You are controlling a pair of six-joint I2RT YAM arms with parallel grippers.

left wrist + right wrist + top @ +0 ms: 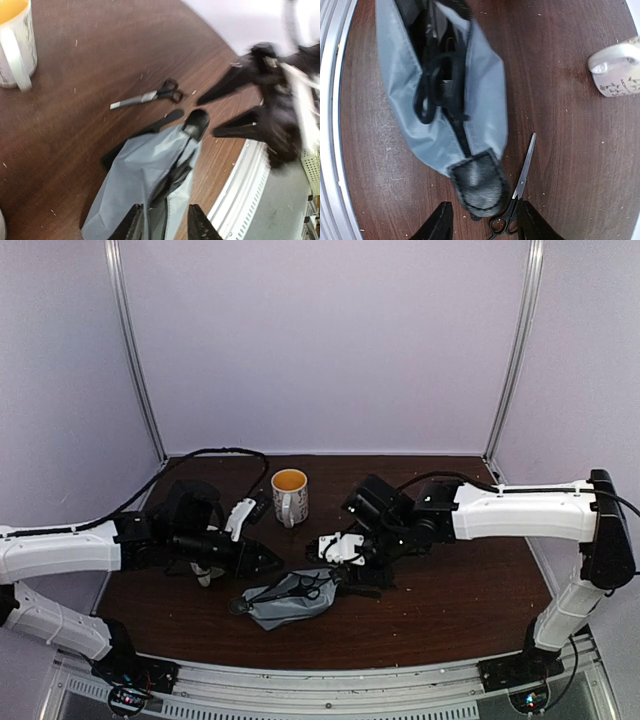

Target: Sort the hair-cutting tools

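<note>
Bench [470, 590]: dark wood, both arms working over the middle, toward the near edge.
Pouch [285, 602]: grey fabric, zip open, lying mid-bench close to the near edge; dark tools showed through the opening, one with black loop handles [432, 95], the rest too dark to name.
Mug [289, 495]: cream, standing upright behind the pouch, toward the far edge; the same mug [617, 70] showed at the edge of the right wrist view.
Left gripper [164, 225]: it hung well above the near end of the pouch, fingers apart, nothing between them.
Right gripper [482, 225]: it hovered over the pouch's black end tab, released, holding nothing, and its fingers framed the handles of the loose scissors.
Scissors [520, 192]: black-handled, blades closed, flat on the wood just beside the pouch on its far side, apart from the fabric; plain in the left wrist view too [147, 97].
Comb [150, 131]: a long thin black strip poked out from under the pouch, probably this.
Step in hand: by my reading, the loose scissors were next to be picked.
Next move: it called for the right gripper to drop squarely over the handles, close on them, and clear the pouch's tab.
</note>
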